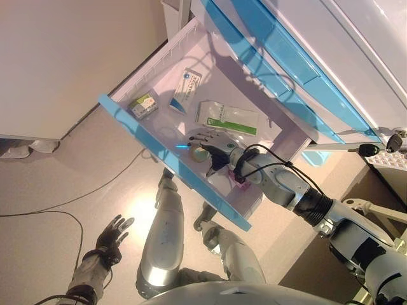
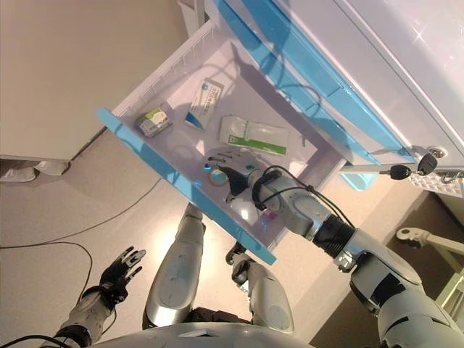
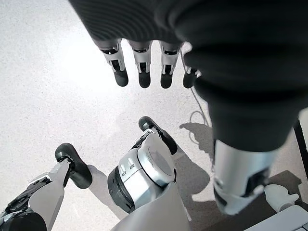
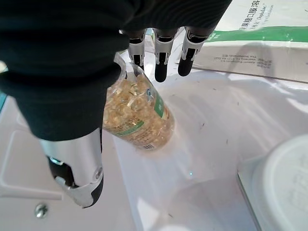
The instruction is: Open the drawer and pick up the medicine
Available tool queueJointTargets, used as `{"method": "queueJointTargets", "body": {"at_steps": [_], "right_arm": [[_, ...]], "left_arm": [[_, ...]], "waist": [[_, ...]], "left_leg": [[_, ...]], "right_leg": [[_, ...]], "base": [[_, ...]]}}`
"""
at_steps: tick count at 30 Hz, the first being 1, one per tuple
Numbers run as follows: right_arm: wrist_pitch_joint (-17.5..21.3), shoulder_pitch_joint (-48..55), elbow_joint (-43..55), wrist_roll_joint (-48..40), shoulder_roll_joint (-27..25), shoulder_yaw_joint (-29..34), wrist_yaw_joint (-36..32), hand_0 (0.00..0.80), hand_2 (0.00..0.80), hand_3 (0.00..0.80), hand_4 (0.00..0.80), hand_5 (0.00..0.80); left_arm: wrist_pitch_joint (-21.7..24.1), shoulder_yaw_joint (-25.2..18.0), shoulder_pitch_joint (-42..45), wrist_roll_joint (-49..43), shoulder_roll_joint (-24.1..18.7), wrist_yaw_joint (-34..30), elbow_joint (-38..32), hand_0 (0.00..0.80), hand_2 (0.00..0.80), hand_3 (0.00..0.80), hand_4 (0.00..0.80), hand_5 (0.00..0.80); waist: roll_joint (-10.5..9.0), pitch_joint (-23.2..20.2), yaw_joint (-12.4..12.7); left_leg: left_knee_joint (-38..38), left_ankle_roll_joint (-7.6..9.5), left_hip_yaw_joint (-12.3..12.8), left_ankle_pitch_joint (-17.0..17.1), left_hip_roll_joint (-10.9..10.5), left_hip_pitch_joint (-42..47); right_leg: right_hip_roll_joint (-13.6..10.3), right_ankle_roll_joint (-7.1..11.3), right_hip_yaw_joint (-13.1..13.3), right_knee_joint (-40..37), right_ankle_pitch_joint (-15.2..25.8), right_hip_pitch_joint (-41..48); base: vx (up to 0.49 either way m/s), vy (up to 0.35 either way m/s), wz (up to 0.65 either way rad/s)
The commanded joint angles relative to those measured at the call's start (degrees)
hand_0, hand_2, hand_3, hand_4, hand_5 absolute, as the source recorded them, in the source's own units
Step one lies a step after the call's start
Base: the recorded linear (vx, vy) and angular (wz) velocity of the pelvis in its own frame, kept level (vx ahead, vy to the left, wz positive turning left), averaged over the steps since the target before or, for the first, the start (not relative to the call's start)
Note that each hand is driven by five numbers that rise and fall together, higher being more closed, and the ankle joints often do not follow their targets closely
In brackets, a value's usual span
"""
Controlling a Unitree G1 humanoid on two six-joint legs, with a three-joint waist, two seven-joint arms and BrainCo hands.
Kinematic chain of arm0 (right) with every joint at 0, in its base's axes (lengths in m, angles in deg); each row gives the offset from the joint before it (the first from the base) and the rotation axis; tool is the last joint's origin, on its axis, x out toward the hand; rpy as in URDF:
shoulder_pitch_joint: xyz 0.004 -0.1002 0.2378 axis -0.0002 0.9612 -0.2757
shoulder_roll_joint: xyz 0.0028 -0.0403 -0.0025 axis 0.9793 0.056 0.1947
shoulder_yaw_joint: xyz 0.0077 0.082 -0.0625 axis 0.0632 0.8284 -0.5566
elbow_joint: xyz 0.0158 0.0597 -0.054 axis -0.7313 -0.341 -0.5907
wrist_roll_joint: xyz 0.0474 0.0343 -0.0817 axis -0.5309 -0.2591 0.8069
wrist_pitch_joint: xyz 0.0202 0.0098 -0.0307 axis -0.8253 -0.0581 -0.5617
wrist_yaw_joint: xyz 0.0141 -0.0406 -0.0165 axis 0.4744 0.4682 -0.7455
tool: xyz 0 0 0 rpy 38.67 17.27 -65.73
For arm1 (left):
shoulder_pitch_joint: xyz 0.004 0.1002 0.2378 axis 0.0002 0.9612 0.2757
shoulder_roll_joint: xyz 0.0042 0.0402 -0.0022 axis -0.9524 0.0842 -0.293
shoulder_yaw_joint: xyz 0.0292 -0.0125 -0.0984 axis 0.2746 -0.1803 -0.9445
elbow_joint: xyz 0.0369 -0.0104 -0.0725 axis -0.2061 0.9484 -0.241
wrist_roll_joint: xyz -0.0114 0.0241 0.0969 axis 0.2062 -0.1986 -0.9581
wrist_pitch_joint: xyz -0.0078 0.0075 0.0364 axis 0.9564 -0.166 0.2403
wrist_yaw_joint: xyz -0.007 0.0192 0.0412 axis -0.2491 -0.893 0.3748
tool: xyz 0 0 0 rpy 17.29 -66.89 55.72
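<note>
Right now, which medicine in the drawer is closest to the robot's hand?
The clear bottle of yellow capsules, standing just under the right hand. The three boxes lie farther back.

The open drawer (image 1: 127,117) has a pale inside and a blue front. On its floor lie a small green-and-white box (image 1: 144,105) near the front corner, a blue-and-white box (image 1: 186,89) further in, and a long white box with a green stripe (image 1: 227,118) toward the back. A clear bottle of yellow capsules (image 4: 137,113) stands upright on the drawer floor, near the long box. A white round lid (image 4: 284,183) sits close by.
</note>
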Motion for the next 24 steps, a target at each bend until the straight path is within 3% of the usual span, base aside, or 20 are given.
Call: {"method": "queueJointTargets", "body": {"at_steps": [1, 15, 16, 17, 19, 20, 22, 24], "right_arm": [[0.9, -1.5, 1.1, 1.4, 0.3, -1.1, 2.0, 0.0, 0.0, 0.0, 0.0, 0.0], [1.3, -1.8, -0.6, 1.8, 1.2, -0.9, 3.8, 0.0, 0.0, 0.0, 0.0, 0.0], [1.3, -1.8, -0.8, 1.7, 1.3, -0.8, 3.9, 0.094, 0.094, 0.094, 0.094, 0.094], [1.5, -1.9, -0.9, 1.6, 1.3, -0.8, 3.8, 0.26, 0.26, 0.26, 0.26, 0.26], [1.9, -1.9, -0.9, 1.5, 1.2, -0.9, 3.8, 0.668, 0.668, 0.668, 0.668, 0.668], [2.0, -1.9, -1.0, 1.5, 1.3, -1.0, 3.9, 0.772, 0.772, 0.772, 0.772, 0.772], [2.0, -1.9, -1.1, 1.2, 1.4, -1.1, 4.0, 0.718, 0.718, 0.718, 0.718, 0.718], [2.3, -1.9, -1.1, 1.2, 1.7, -1.2, 3.9, 0.8, 0.8, 0.8, 0.8, 0.8]], "left_arm": [[-0.7, 0.9, 1.6, -1.7, 0.3, 0.0, -0.2, 0.0, 0.0, 0.0, 0.0, 0.0], [-0.7, 1.0, 1.6, -1.9, 0.3, 0.5, -0.7, 0.0, 0.0, 0.0, 0.0, 0.0], [-0.8, 0.9, 1.6, -1.9, 0.3, 0.5, -0.8, 0.0, 0.0, 0.0, 0.0, 0.0], [-0.9, 0.9, 1.6, -1.9, 0.3, 0.7, -1.0, 0.0, 0.0, 0.0, 0.0, 0.0], [-0.9, 0.8, 1.6, -1.7, 0.2, 0.4, -0.8, 0.0, 0.0, 0.0, 0.0, 0.0], [-0.8, 0.8, 1.5, -1.7, 0.3, 0.4, -0.6, 0.0, 0.0, 0.0, 0.0, 0.0], [-0.9, 0.9, 1.4, -1.8, 0.2, 0.4, -0.6, 0.0, 0.0, 0.0, 0.0, 0.0], [-0.8, 1.1, 1.4, -1.5, 0.4, 0.5, -0.5, 0.0, 0.0, 0.0, 0.0, 0.0]], "waist": [[-0.03, 0.5, 1.2], [-0.31, 0.5, 1.2], [-0.35, 0.5, 1.3], [-0.35, 0.5, 1.3], [-0.34, 0.5, 1.2], [-0.37, 0.5, 1.2], [-0.35, 0.5, 1.3], [-0.31, 0.5, 1.2]], "left_leg": [[2.3, 3.28, -0.9, -5.7, -2.5, 0.5], [2.5, 3.39, -0.9, -6.0, -2.5, 0.1], [2.5, 3.39, -0.9, -6.1, -2.5, 0.1], [2.4, 3.4, -0.9, -6.0, -2.5, 0.1], [2.3, 3.38, -0.9, -6.0, -2.4, 0.3], [2.3, 3.37, -0.9, -6.0, -2.4, 0.3], [2.3, 3.36, -1.0, -6.0, -2.4, 0.2], [2.3, 3.39, -1.0, -6.0, -2.5, 0.2]], "right_leg": [[-4.1, 3.34, 2.9, 0.7, 9.7, -4.4], [-4.1, 3.56, 3.1, 0.5, 9.9, -4.7], [-4.0, 3.55, 3.1, 0.5, 9.9, -4.7], [-4.0, 3.54, 3.1, 0.5, 9.9, -4.7], [-4.0, 3.54, 3.2, 0.5, 9.9, -4.7], [-4.0, 3.56, 3.1, 0.5, 9.9, -4.7], [-4.0, 3.57, 3.1, 0.6, 9.9, -4.7], [-4.0, 3.53, 3.1, 0.6, 9.9, -4.7]], "base": [[0.0, 0.0, 0.0], [0.0, 0.0, 0.0], [0.0, 0.0, 0.0], [0.0, 0.0, 0.0], [0.0, 0.0, 0.0], [0.0, 0.0, 0.0], [0.0, 0.0, 0.0], [0.0, 0.0, 0.0]]}}
